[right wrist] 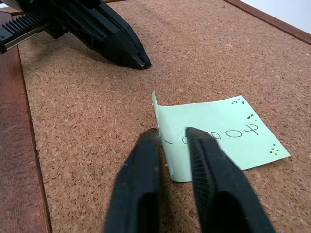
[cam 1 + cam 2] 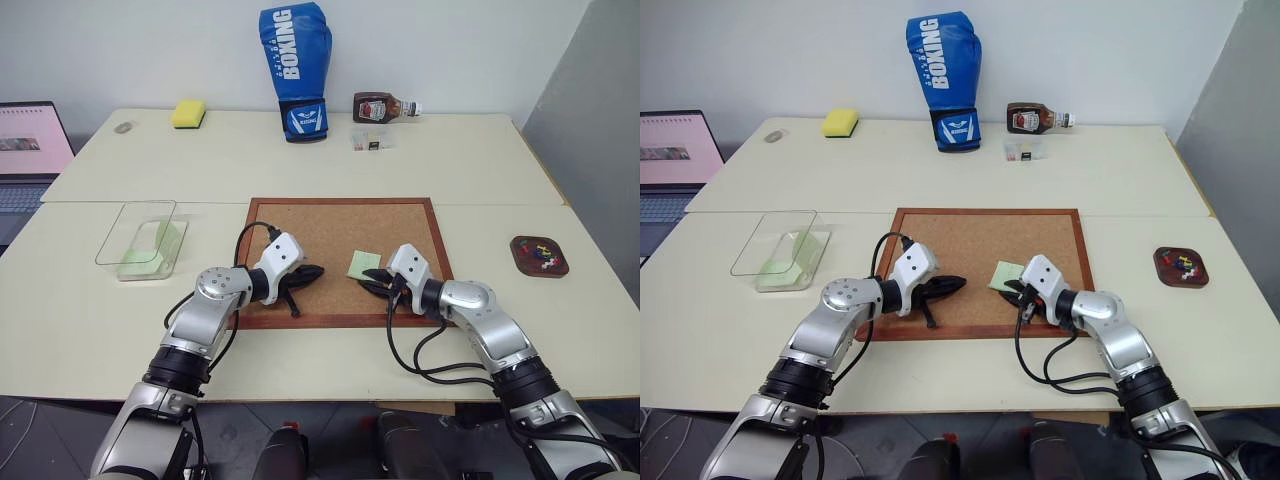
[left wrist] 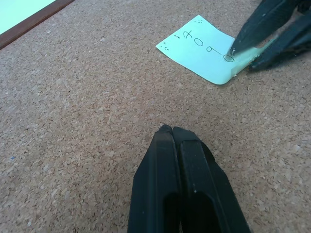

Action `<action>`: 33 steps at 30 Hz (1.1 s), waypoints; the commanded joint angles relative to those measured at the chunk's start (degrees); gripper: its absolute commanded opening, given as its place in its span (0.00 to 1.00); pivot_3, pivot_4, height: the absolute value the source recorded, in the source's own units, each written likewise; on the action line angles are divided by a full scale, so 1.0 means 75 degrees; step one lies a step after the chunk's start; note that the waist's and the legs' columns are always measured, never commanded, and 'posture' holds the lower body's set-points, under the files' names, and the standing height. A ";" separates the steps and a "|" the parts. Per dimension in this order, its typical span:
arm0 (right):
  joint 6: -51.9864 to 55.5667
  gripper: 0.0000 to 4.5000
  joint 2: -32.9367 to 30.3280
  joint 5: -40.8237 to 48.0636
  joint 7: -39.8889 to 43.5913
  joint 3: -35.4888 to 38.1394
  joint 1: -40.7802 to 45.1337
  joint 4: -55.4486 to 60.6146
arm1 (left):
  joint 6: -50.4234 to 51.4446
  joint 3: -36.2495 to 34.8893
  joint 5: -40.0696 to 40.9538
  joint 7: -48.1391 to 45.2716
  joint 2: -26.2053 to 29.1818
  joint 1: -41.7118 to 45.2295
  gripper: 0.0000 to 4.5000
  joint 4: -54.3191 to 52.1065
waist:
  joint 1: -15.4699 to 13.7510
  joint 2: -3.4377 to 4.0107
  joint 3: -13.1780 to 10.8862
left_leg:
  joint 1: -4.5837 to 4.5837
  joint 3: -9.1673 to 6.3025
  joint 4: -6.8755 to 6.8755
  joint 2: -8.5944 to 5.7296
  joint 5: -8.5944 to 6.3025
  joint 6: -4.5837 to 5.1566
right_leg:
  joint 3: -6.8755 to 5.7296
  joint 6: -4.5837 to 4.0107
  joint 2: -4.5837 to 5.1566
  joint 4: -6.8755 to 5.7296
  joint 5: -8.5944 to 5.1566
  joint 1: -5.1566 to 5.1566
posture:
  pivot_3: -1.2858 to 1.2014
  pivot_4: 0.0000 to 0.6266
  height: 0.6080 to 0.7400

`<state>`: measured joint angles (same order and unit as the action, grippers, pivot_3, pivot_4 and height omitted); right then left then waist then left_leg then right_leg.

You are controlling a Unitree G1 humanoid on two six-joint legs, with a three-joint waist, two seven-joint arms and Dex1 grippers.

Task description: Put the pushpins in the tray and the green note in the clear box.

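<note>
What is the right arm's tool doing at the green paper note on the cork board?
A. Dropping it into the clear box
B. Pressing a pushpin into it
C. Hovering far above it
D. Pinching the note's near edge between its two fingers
D. In the right wrist view the right tool has its two black fingers on either side of the curled-up edge of the green note, which lies on the cork board.

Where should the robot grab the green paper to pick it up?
By the curled-up edge of the green paper, coming in low from the robot's side. The rest lies flat on the cork board; only that edge gives the right gripper something to pinch.
</note>
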<state>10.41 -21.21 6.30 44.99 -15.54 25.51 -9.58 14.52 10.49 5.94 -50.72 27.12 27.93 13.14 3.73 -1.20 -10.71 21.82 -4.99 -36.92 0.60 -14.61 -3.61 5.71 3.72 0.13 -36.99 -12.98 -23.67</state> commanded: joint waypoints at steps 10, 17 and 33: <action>-0.0344 0.01 -0.0240 -0.0219 0.0088 0.0137 0.0155 0.0890 | 0.0011 0.0083 -0.0114 0.0027 -0.0019 -0.0100 0.00 0.0039 | -0.0003 0.0000 0.0000 | 0.0001 0.0000 -0.0001 0.0000 0.0000 0.0000 | 0.0000 0.0000 0.0000 0.0000 0.0000 0.0000 | 0.52 0.24 1.00; -0.0024 0.01 -0.0743 -0.0107 0.0215 0.0375 0.0154 0.2147 | 0.0340 -0.0112 0.0172 -0.0023 -0.0068 -0.0128 0.00 -0.0123 | -0.0014 0.0000 0.0000 | 0.0002 -0.0002 0.0000 -0.0001 0.0000 0.0000 | -0.0001 0.0000 0.0000 0.0001 0.0000 0.0000 | 0.52 0.24 1.00; -0.2250 0.00 -0.1749 -0.1584 -0.0379 0.0521 0.0121 0.1902 | 0.5901 -0.3238 0.5063 0.0750 -0.1048 0.1102 0.47 -0.0977 | -0.0001 -0.0012 -0.0008 | 0.0021 -0.0002 0.0002 -0.0002 0.0000 0.0000 | -0.0004 0.0001 0.0002 0.0001 0.0000 -0.0016 | 0.52 0.24 1.00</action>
<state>-0.36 -32.84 -2.79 44.18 -13.49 25.85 4.24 52.02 -9.34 37.51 -48.06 20.32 34.87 6.40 3.73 -1.29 -10.77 21.98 -5.01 -36.91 0.59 -14.61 -3.61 5.68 3.72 0.14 -36.97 -12.98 -23.80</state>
